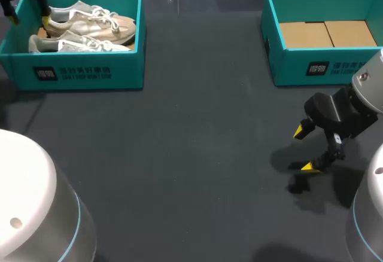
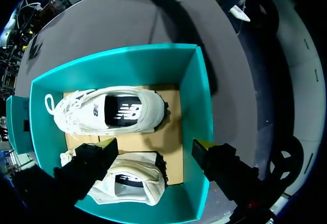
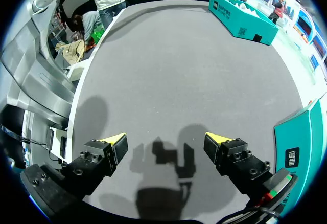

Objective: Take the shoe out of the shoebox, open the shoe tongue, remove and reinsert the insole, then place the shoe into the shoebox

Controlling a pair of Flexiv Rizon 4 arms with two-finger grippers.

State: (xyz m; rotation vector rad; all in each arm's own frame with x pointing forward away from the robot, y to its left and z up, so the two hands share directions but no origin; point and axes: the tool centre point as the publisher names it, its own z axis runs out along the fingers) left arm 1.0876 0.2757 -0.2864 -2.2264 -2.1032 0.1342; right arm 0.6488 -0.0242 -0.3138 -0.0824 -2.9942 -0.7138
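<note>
Left tool is over the far-left corner of the table, above the teal shoebox. Its fingers are spread wide and hold nothing: one finger is over the far sneaker and the other is over the box wall. Can't tell if either touches.

Both white/beige sneakers are in that shoebox, lying side by side on the cardboard liner. The far sneaker is partly under the tool.

Right tool is low over bare table near the right edge. Its fingers are also spread wide and hold nothing, and its shadow is on the table below.

The second teal box is just beside the right tool, with only a cardboard liner inside. The two boxes are well apart.
</note>
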